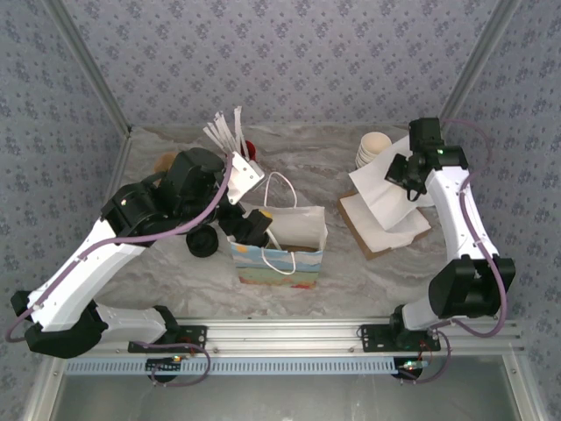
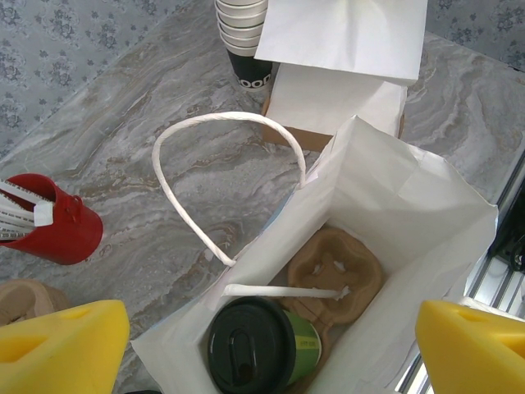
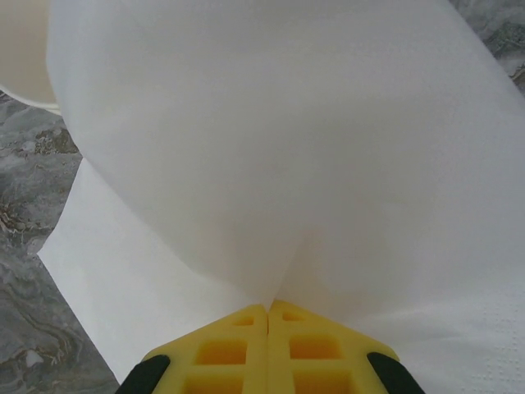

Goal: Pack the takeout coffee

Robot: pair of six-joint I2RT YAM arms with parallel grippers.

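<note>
Low in the left wrist view, the takeout coffee [image 2: 261,349] stands inside the gift bag [image 2: 385,189], seated in a brown pulp cup carrier [image 2: 336,267]. Its black lid faces the camera and hides most of the cup; a sliver of olive green shows at the lid's right side, and the frame's bottom edge cuts off the lid's lower part. One bag handle [image 2: 287,290] lies across the mouth just above the lid; the other [image 2: 176,176] arches out over the counter [image 2: 123,123]. The left jaws stand wide apart, their yellow tips cut off at the lower left and lower right corners, holding nothing, with the bag's open mouth between them.

At the bottom of the right wrist view, the right jaws are pressed together on a white paper sheet [image 3: 271,148], which billows up and blocks nearly everything behind it. A cream rim [image 3: 16,57] is cut off at the upper left; it belongs to the stack of paper cups.

Bare marble lies to the left of the bag in the left wrist view, reaching a red holder [image 2: 57,230] at the left edge. A stack of white paper cups [image 2: 242,33] and a napkin pile [image 2: 328,103] crowd the top, and a metal rail [image 2: 492,287] borders the right.
</note>
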